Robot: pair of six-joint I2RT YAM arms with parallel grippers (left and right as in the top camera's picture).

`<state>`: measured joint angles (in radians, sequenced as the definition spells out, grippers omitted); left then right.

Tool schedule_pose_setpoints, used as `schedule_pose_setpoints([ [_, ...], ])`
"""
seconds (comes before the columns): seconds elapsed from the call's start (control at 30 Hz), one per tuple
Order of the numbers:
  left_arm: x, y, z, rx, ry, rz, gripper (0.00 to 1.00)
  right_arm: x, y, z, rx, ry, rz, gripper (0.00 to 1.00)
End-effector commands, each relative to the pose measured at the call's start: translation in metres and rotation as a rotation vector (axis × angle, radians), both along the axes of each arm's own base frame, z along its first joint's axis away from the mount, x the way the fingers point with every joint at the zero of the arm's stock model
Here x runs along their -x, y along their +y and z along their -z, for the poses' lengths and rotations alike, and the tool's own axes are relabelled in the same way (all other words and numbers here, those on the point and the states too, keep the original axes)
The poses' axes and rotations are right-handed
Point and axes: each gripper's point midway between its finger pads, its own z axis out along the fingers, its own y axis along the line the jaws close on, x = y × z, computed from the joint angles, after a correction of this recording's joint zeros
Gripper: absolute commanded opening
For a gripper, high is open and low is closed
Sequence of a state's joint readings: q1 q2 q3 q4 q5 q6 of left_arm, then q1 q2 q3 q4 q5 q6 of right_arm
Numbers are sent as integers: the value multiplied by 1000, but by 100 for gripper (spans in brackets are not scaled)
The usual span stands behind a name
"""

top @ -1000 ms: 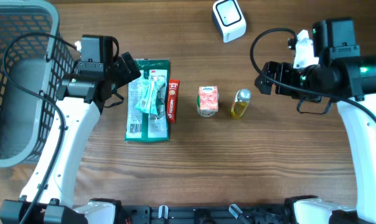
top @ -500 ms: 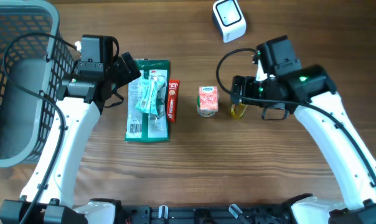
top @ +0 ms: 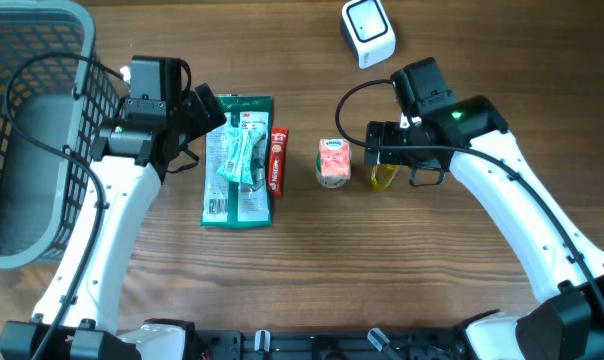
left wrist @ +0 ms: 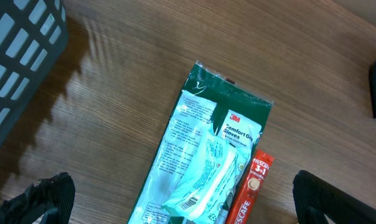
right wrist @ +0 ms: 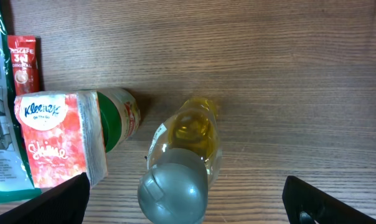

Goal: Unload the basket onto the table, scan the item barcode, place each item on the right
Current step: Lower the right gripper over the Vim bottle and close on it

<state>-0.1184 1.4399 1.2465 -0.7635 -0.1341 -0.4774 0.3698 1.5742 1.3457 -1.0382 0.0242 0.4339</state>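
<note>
A grey plastic basket [top: 32,120] is stationed at the left edge of the table [top: 312,280], presumably to receive scanned goods. Six items are laid in a row mid-table, some on top of others. The green glove pack [left wrist: 206,155], printed "3M" and "Comfort … Gloves" with a barcode facing up, lies beneath the left gripper [left wrist: 191,205], whose fingers are spread wide and hold nothing. The white scanner [top: 368,32] is set at the far edge, well apart from the row. The tissue pack [right wrist: 57,140] is marked "Kleenex". The red sachet [right wrist: 23,62], close against the glove pack, reads "NESCAFE 3in1 ORIGINAL". The grey-capped bottle [right wrist: 188,137] of yellow liquid, apparently upright, shows no legible label. It is straddled from above by the right gripper [right wrist: 187,208], jaws apart and unclamped, and is judged the item to be scanned
</note>
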Motion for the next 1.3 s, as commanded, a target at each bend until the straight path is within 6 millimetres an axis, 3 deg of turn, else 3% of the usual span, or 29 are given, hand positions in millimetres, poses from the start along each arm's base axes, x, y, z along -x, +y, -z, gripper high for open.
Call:
schedule_pose_setpoints([
  [0.0, -2, 2, -6, -4, -16, -6, 100, 2, -3, 3, 23, 13, 15, 100],
  [0.2, -2, 2, -6, -4, -16, -6, 100, 3, -4, 6, 24, 18, 16, 100],
  [0.6, -2, 2, -6, -4, -16, -6, 100, -2, -2, 44, 42, 102, 69, 99],
  [0.73, -2, 2, -6, -4, -16, -6, 100, 1, 4, 47, 7, 130, 90, 91],
  [0.8, -2, 2, -6, -4, -16, -6, 100, 1, 5, 47, 1, 133, 88, 80],
  [1.0, -2, 2, -6, -4, -16, -6, 100, -1, 3, 47, 19, 117, 82, 58],
  [1.27, -2, 2, -6, -4, -16, -6, 100, -3, 0, 47, 56, 100, -14, 53],
])
